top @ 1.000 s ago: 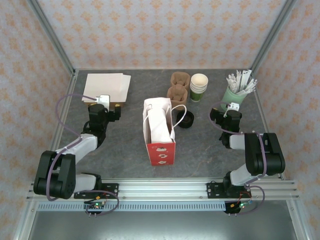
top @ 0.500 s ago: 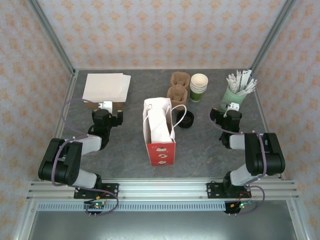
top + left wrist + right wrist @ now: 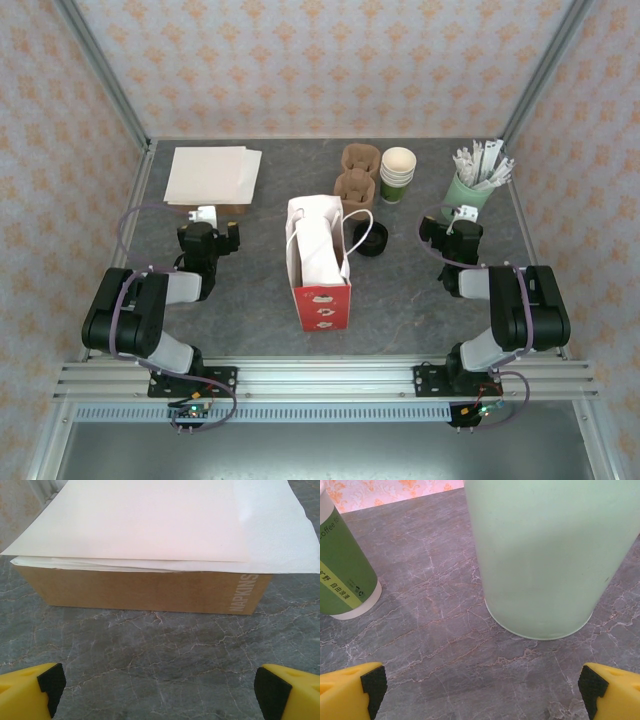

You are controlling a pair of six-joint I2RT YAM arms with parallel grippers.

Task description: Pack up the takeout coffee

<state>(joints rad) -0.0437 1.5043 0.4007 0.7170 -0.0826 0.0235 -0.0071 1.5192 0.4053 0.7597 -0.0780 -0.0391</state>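
Your coffee [image 3: 371, 239] stands on the desk [image 3: 420, 300], just to the right of the bag [image 3: 318, 262]. From above you see it as a round black lid. The white handle of the bag loops close to it; I cannot tell if the two touch. The bag is in the middle of the desk, white with a red end toward the arms.

Your left fingers [image 3: 206, 218] are spread wide and hold nothing. They point at the napkin box [image 3: 145, 587] at the far left. A bare strip of desk lies between the yellow tips and the box. White napkins lie on top of the box and reach a little over its front edge.

Your right fingers [image 3: 463, 216] are also wide apart and empty. They face the pale green holder [image 3: 540, 555] of white sticks, which stands near in front of them without touching. To its left, the right wrist view shows the lower part of the cup stack [image 3: 342, 565].

The coffee is apart from both pairs of fingers, nearer to the right ones. Behind the bag, a brown two-cup carrier lies just beside the stack.
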